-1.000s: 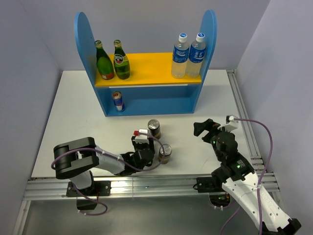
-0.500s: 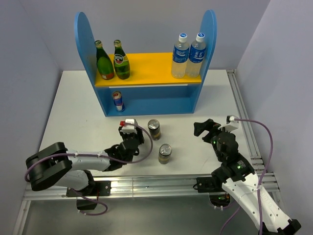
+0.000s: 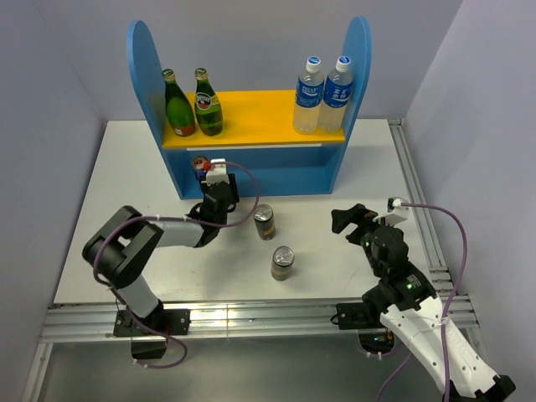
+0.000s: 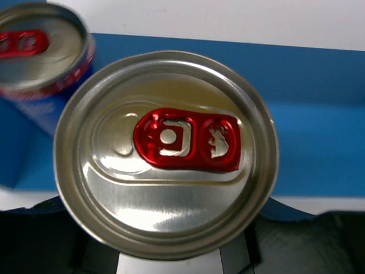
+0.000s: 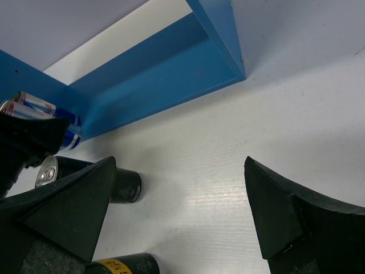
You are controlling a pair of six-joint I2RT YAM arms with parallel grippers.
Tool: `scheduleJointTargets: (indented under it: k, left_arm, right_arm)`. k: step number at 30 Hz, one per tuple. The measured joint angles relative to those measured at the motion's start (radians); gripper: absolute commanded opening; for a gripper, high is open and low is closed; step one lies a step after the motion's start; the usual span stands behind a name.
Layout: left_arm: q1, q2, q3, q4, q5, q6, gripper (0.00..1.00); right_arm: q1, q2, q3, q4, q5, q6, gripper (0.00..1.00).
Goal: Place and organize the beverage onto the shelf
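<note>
**Shelf stocking about half done: five drinks up, a sixth at the shelf mouth**

Blue two-level shelf (image 3: 144, 67) stood at the far side of the white bench (image 3: 126, 184). On its yellow-orange upper board (image 3: 260, 113), two dark-green glass bottles (image 3: 177, 105) stood side by side at the left. Two clear water bottles with blue labels (image 3: 308, 96) stood at the right.

On the lower level, far left, one slim blue-and-silver can with a red tab (image 4: 40, 48) was already upright.

The left pincer (image 3: 211, 180) was clamped on the second blue-and-silver can (image 4: 165, 151). It held that can upright at the front of the lower level, just beside and right of the first. I could not tell whether its base touched the shelf floor.

Left to do, by my reading:
- Set down and release this can.
- Shelve the two dark brown-gold cans with silver tops (image 3: 265, 222), both upright on the bench near the middle. One was close to the shelf front, the other (image 3: 282, 262) nearer the arms.

The right pincer (image 3: 350, 218) hung over the bench at the right, jaws apart and holding nothing.
</note>
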Motion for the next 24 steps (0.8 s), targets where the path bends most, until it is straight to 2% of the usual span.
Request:
scheduleJointTargets:
  k: [7, 13, 14, 16, 19, 20, 23, 24]
  left_arm:
    - [0.061, 0.128, 0.124, 0.001, 0.060, 0.007, 0.00]
    - [0.096, 0.181, 0.174, -0.002, 0.076, 0.009, 0.00]
    - [0.101, 0.189, 0.182, -0.003, 0.077, 0.010, 0.03]
    - [0.111, 0.208, 0.200, -0.006, 0.084, 0.010, 0.10]
    - [0.124, 0.226, 0.213, -0.007, 0.100, 0.010, 0.44]
    - [0.127, 0.227, 0.213, -0.008, 0.103, 0.010, 0.61]
    - [0.131, 0.227, 0.214, -0.005, 0.111, 0.013, 0.85]
    - [0.132, 0.227, 0.217, -0.004, 0.111, 0.015, 0.86]
  right_arm:
    - [0.000, 0.000, 0.000, 0.000, -0.004, 0.000, 1.00]
    - [0.000, 0.002, 0.000, 0.000, -0.006, 0.000, 1.00]
    - [0.000, 0.002, 0.000, 0.000, -0.007, -0.001, 1.00]
    - [0.000, 0.002, 0.000, 0.000, -0.007, -0.002, 1.00]
    - [0.000, 0.002, 0.000, 0.000, -0.007, -0.003, 1.00]
    - [0.000, 0.002, 0.000, 0.000, -0.007, -0.003, 1.00]
    - [0.000, 0.002, 0.000, 0.000, -0.007, -0.003, 1.00]
    - [0.000, 0.002, 0.000, 0.000, -0.007, -0.003, 1.00]
